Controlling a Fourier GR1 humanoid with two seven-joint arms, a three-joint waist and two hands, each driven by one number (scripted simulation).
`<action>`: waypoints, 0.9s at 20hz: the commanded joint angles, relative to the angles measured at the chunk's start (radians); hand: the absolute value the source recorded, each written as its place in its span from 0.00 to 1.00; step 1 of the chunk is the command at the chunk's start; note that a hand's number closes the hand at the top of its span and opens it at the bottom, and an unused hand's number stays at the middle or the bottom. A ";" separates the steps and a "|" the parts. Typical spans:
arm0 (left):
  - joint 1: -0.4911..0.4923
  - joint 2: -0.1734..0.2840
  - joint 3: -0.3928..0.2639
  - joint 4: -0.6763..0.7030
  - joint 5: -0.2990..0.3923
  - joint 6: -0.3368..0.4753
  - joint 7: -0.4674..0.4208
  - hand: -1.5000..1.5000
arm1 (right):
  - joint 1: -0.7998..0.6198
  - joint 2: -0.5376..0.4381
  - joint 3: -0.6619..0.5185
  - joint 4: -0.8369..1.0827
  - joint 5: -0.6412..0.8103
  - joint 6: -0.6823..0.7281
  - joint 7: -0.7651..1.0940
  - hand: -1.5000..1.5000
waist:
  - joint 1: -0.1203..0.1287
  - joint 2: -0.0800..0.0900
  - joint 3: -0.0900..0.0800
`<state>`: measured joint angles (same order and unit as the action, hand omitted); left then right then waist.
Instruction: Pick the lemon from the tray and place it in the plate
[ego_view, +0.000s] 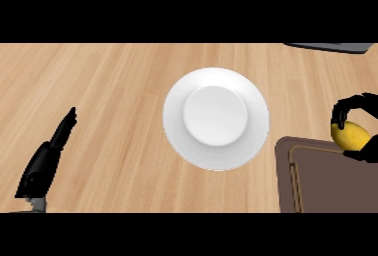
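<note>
Head view: right hand (353, 111) curled round lemon (352, 135) over tray (325, 175) edge, beside plate (215, 119); left hand (50, 155) straight-fingered.

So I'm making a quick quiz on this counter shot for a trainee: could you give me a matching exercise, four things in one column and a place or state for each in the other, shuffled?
Things:
1. lemon
2. plate
3. tray
4. left hand

Places or states:
A. white, nothing on it, mid-counter
B. brown, at the lower right corner
C. open, fingers straight, at the left edge
D. yellow, with the right hand curled round it

Pairs: 1-D, 2-A, 3-B, 4-C
</note>
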<state>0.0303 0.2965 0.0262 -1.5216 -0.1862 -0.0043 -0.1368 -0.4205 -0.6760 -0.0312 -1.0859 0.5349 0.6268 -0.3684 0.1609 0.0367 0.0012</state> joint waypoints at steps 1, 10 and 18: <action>-0.063 -0.003 -0.035 -0.007 -0.008 -0.024 -0.002 0.50 | -0.178 -0.016 0.109 -0.015 0.115 -0.037 -0.051 1.00 | 0.086 0.032 0.005; -0.097 -0.027 -0.046 0.007 -0.015 -0.012 0.029 0.50 | -0.383 0.049 0.087 0.209 0.186 -0.289 -0.224 1.00 | 0.045 0.032 0.008; -0.082 -0.010 -0.012 0.045 -0.019 0.000 0.031 0.50 | -0.549 0.080 -0.025 0.347 0.084 -0.394 -0.525 1.00 | -0.012 0.015 0.005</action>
<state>-0.0544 0.2829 0.0027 -1.4934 -0.2006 -0.0123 -0.1080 -0.9045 -0.6083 -0.0173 -0.7985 0.6598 0.2686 -0.7479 0.1703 0.0564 0.0069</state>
